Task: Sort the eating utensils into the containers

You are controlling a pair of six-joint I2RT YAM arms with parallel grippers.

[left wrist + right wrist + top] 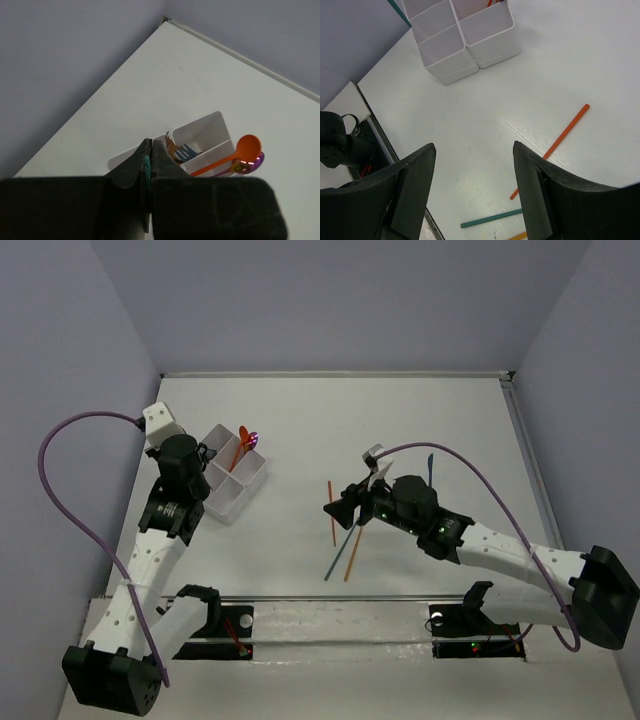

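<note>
The whitish compartment tray sits at the left; it also shows in the left wrist view and the right wrist view. It holds an orange spoon, a shiny purple spoon, copper forks and a blue fork. My left gripper is over the tray's near-left end, shut on a thin teal piece. My right gripper is open and empty above a red stick, a teal stick and an orange stick.
A dark blue piece lies behind the right arm. The walls close in on the left, back and right. A metal rail runs along the near edge.
</note>
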